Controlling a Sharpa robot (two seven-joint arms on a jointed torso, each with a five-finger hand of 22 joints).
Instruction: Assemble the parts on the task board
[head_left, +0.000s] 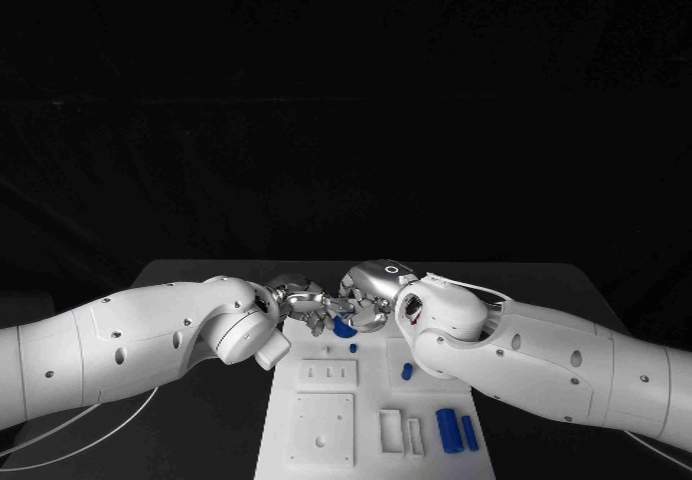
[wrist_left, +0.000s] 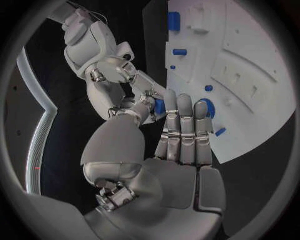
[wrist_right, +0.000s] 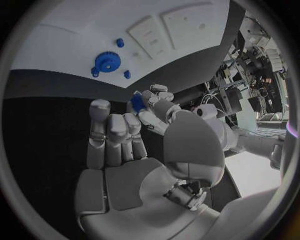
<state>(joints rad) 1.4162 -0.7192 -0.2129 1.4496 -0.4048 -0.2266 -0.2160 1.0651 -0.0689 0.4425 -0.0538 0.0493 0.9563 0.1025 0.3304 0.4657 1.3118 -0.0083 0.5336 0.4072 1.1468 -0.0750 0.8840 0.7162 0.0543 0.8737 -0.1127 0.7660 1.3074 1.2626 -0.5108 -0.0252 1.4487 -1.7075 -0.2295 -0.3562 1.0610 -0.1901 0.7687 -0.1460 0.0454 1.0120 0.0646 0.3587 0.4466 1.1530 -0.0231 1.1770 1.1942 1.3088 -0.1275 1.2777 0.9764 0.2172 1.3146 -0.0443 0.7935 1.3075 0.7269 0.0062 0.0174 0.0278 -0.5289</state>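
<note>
Meeting above the far end of the task board (head_left: 325, 420), the left hand (head_left: 300, 298) and right hand (head_left: 361, 305) face each other, their silver fingers interlaced around a small blue part (head_left: 343, 327). From the left wrist view, the left hand (wrist_left: 178, 145) holds its fingers straight and together, while the right hand's (wrist_left: 140, 100) fingertips pinch the blue part (wrist_left: 160, 106). From the right wrist view, the right hand (wrist_right: 134, 150) holds its fingers straight and together; the blue part (wrist_right: 137, 103) sits beyond them, and whether the left hand also grips it cannot be told. Both white arms are smooth, glossy shells, bent inward from opposite sides over the black counter (head_left: 202, 275). The board is a matte white plate with rectangular recesses. On it lie two blue cylinders (head_left: 457, 431) side by side, a short blue peg (head_left: 407, 371) and a toothed blue gear (wrist_right: 107, 62).
</note>
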